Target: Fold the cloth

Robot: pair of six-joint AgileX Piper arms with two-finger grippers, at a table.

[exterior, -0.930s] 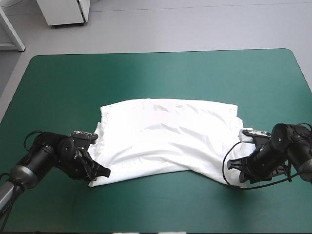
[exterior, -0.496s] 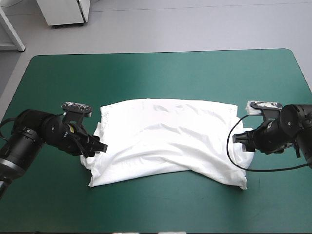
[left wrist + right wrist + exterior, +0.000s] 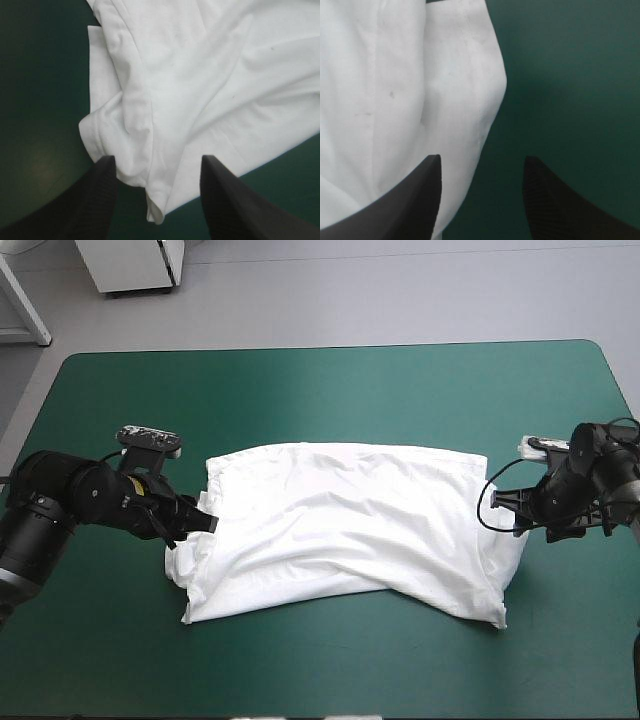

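White T-shirt (image 3: 345,525) lies spread flat, with wrinkles, in the middle of the teal-green table (image 3: 300,390), somewhat nearer to its near edge. At the shirt's left side is the left gripper (image 3: 203,523), its black fingers (image 3: 97,200) apart, with a folded edge of the shirt well below them. At the right side is the right gripper (image 3: 503,512), also spread, one finger over the shirt and one over the cover.
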